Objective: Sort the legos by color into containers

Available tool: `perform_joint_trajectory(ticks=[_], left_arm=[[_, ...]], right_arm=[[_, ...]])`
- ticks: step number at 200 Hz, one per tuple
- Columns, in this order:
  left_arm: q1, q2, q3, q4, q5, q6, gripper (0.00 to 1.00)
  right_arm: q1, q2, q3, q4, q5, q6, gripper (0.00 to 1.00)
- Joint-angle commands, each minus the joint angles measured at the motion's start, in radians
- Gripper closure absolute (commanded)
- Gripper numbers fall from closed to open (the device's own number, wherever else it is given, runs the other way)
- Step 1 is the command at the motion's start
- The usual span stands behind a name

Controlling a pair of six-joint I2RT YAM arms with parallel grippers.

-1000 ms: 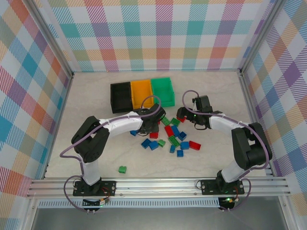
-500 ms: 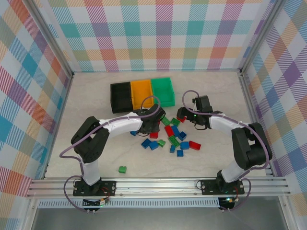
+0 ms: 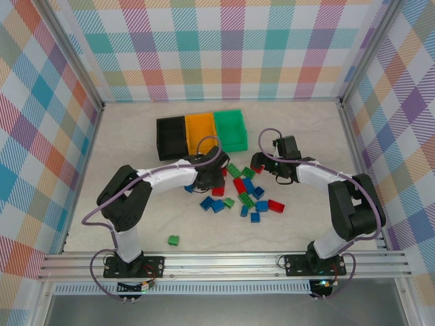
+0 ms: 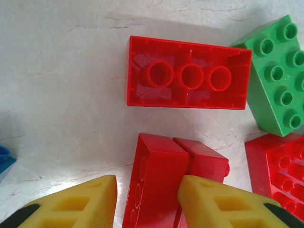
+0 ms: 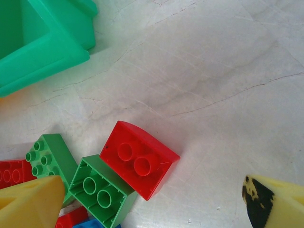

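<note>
— Three small open-topped plastic bins in a row at the back of the pale counter [image 3: 136,136]: black bin [image 3: 170,119], orange bin [image 3: 200,115], green bin [image 3: 230,112]. About twenty small studded plastic bricks [image 3: 246,199], red, green and blue, scattered on the counter just in front.
— Early in the sorting, then?
— Looks like it. Going for a red one now.
— With which gripper?
— The left gripper [image 4: 148,190], down low. Yellow fingers [image 4: 76,204] spread on either side of a red brick lying on its side [image 4: 156,175]. Not pinching yet: a gap at one finger, the other right up against the brick, maybe touching.
— And the right gripper [image 5: 154,190]?
— Spread wide, holding nothing. Hanging over a short upside-down red brick [image 5: 140,159] and an upside-down green brick [image 5: 99,192], side by side, not far from the green bin.
— Next?
— Squeeze the left fingers shut on the red brick. Lift straight up, without bumping the long upside-down red brick [image 4: 189,73] just beyond. Then carry to a bin and let go. Probably the orange bin, closest to red, but only a guess.
</note>
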Motion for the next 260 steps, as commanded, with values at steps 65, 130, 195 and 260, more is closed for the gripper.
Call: perform_joint_trajectory(ticks=[65, 130, 195, 260], left_arm=[[-0.060, 0.234, 0.111, -0.354, -0.023, 0.046, 0.58], [-0.093, 0.270, 0.166, -0.563, -0.187, 0.058, 0.59], [-0.063, 0.208, 0.029, -0.285, 0.074, 0.052, 0.60], [-0.083, 0.234, 0.141, -0.488, -0.103, 0.053, 0.60]], right_arm=[[0.001, -0.009, 0.020, -0.012, 0.014, 0.000, 0.03], [-0.001, -0.008, 0.020, -0.010, 0.009, 0.003, 0.04], [0.000, -0.004, 0.020, -0.008, 0.008, 0.004, 0.04], [0.000, -0.009, 0.018, -0.010, 0.010, 0.002, 0.04]])
